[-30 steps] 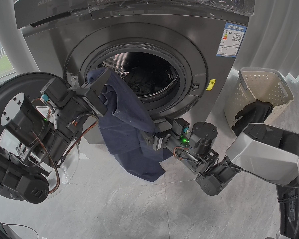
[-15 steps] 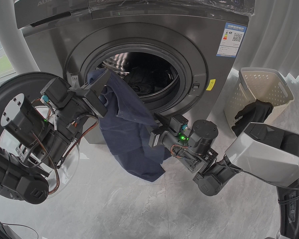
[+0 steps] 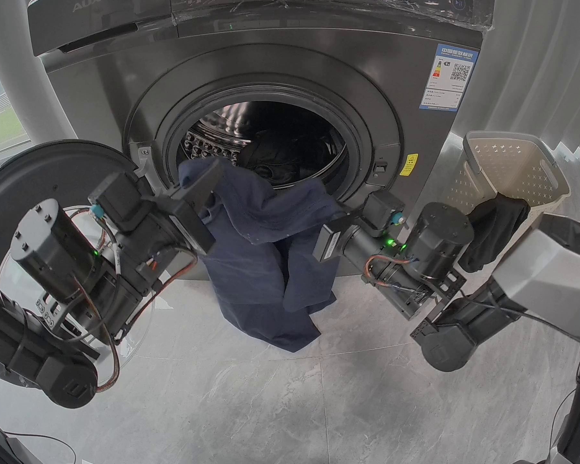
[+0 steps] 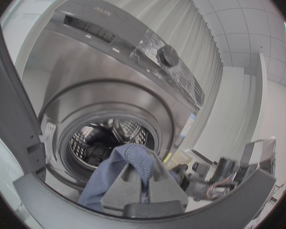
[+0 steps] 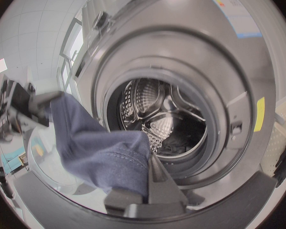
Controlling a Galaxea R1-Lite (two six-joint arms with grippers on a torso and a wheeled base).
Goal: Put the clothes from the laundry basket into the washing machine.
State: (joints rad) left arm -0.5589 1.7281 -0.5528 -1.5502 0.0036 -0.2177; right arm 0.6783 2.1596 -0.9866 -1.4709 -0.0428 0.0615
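Head view: blue garment is strung between both hands in front of the washing machine opening. Top edge runs side to side across the lower rim and sags in the middle. The rest hangs straight down, long axis vertical, bottom end toward the floor; floor contact unclear. Left hand is pinched closed on the garment's left corner, and right hand is clamped on the right corner. Cloth is soft knit, folded in loose pleats. Dark clothes lie inside the drum, shape hard to make out. Round door is swung open on the left, partly hidden by the left arm. Cream perforated plastic laundry basket is right of the machine, with a black garment draped over its rim and the lower part hidden behind the right arm.

Left wrist view: fingers closed, ribbed blue cloth bunched over and between them. Steel drum is behind, dark pile inside. Right arm is blurred.

Right wrist view: fingers shut on a stitched blue hem, cloth stretching away toward the left hand. Dimpled shiny drum is visible, dark clothes low inside. Basket is cut off at the edge.
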